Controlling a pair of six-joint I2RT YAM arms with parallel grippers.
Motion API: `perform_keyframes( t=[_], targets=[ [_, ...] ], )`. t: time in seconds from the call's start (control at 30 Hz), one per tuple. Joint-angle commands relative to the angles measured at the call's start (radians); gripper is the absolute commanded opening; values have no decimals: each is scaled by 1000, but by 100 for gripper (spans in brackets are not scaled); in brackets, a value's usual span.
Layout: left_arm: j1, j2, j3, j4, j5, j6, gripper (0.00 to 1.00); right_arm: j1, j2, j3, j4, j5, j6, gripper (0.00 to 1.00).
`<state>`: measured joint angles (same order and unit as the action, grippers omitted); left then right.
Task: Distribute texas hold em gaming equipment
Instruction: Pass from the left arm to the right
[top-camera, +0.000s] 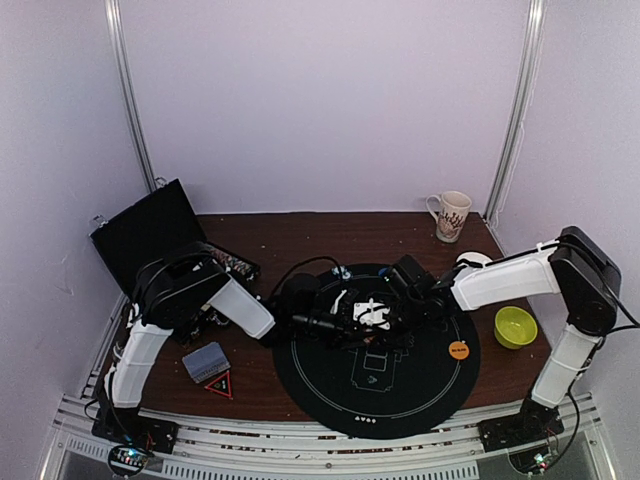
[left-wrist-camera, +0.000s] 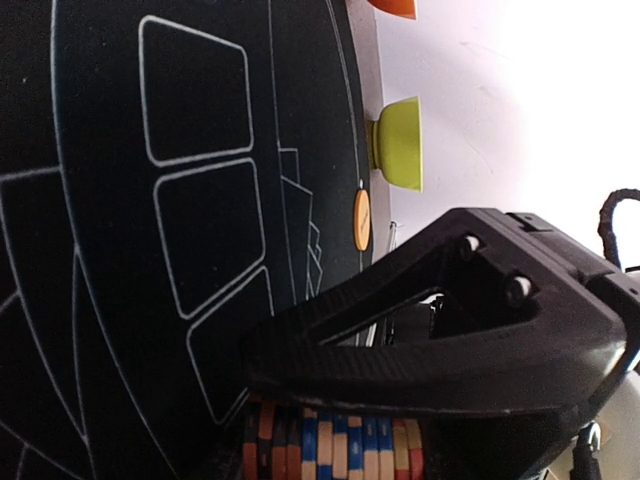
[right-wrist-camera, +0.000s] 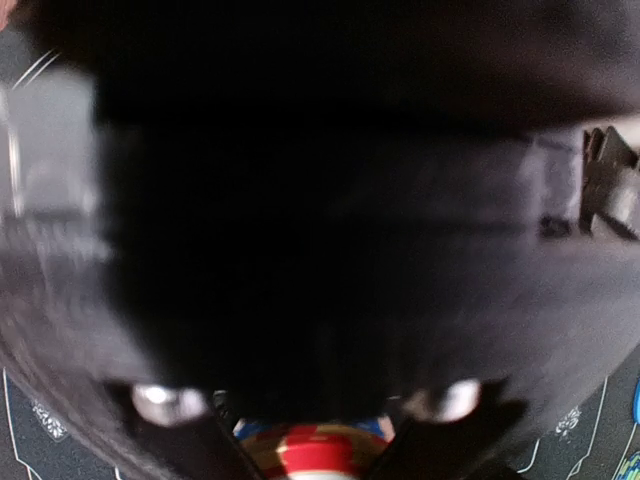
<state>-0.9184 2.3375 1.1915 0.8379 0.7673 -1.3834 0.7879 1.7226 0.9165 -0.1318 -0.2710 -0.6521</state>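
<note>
Top external, arms: both reach in over the round black mat (top-camera: 400, 400), with the left gripper (top-camera: 338, 322) and right gripper (top-camera: 390, 308) nose to nose above its far half.
Top external, tool state: both sets of jaws are lost in the dark tangle; cannot tell from here.
Top external, cards: grey-blue deck (top-camera: 205, 362) on the wood left of the mat, beside a red triangle marker (top-camera: 220, 385).
Top external, button: orange button (top-camera: 458, 350) on the mat's right edge, near the green bowl (top-camera: 515, 327).
Top external, far side: patterned mug (top-camera: 450, 215) at the right corner, open black case (top-camera: 150, 235) at the left.
Left wrist, chips: a row of stripe-edged poker chips (left-wrist-camera: 330, 448) stands on edge at the bottom of frame, above the mat.
Left wrist, left tool: part-way closed, clamping that row by its ends.
Left wrist, crowding: a black triangular frame (left-wrist-camera: 450, 330) lies right over the row.
Right wrist, view: mostly blocked by a blurred black mass.
Right wrist, right tool: a red-and-white chip (right-wrist-camera: 305, 455) shows between its two fingers; whether they touch it cannot be told.
</note>
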Motion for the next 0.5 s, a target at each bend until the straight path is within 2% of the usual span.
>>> perform_keyframes(
  t=[0.0, 0.2, 0.3, 0.47],
  targets=[
    [-4, 20, 22, 45, -1, 4, 3, 6, 8, 31, -8, -11, -9, 59],
    [-4, 26, 21, 52, 0, -1, 4, 6, 34, 50, -18, -9, -6, 57],
    [-4, 28, 16, 65, -3, -12, 4, 5, 39, 51, -29, -4, -17, 52],
    [-4, 41, 25, 60, 5, -15, 7, 8, 47, 67, -48, 14, -10, 36]
  ],
)
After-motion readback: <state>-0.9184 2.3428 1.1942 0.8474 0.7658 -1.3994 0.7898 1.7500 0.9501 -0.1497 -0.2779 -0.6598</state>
